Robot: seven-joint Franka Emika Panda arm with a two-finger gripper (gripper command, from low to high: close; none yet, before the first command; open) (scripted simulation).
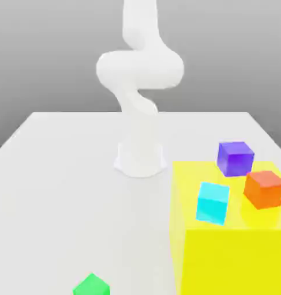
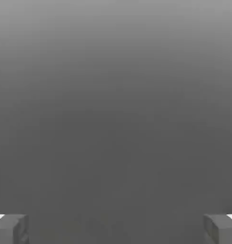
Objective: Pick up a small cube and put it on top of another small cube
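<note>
A: While the gripper (image 2: pixel 116 228) hangs with its fingers (image 2: pixel 10 228) spread wide and nothing between them, no step has begun, I'd say.

B: Where's the green cube (image 1: pixel 92 286)?

A: Alone on the white table (image 1: pixel 56 190), at the exterior view's lower edge, well apart from the rest. The orange cube (image 1: pixel 265 188) sits on the yellow block (image 1: pixel 235 259), beside a purple cube (image 1: pixel 235 158) and near a cyan cube (image 1: pixel 212 202).

B: So the reach comes first?

A: Likely. The arm (image 1: pixel 139 86) must come down over the green cube, straddle it, then close. Placing later needs care: the neighbours crowd the orange one.
</note>
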